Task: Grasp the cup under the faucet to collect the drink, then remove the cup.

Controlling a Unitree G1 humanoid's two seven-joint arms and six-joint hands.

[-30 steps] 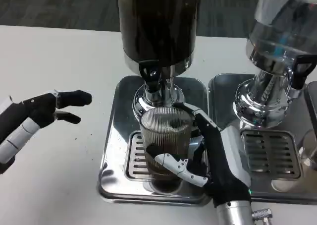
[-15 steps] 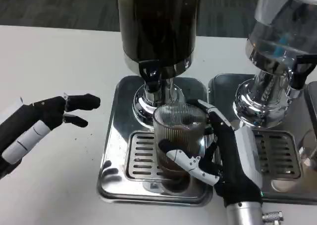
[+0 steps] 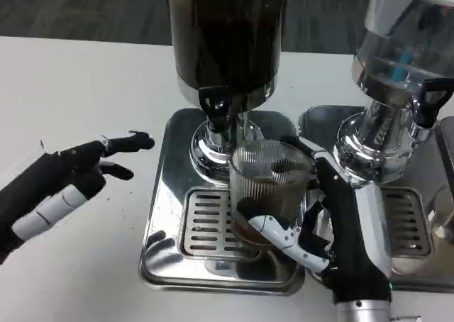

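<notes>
A ribbed clear glass cup [image 3: 269, 187] with dark drink in its lower part is gripped by my right hand [image 3: 340, 230], fingers wrapped round its front and back. The cup sits over the drip grille [image 3: 209, 223], just right of the black faucet tap [image 3: 216, 108] of the dark drink dispenser [image 3: 225, 38]. My left hand [image 3: 67, 180] hovers above the table left of the steel tray [image 3: 167, 194], fingers stretched toward the dispenser and holding nothing.
A second dispenser [image 3: 404, 45] with clear liquid and a black tap [image 3: 431, 98] stands on its own steel tray [image 3: 425, 215] at the right, close to my right forearm. White tabletop [image 3: 78, 88] spreads to the left.
My right hand has carried the cup rightward, away from under the faucet. My left hand has edged right and closer to the tray.
</notes>
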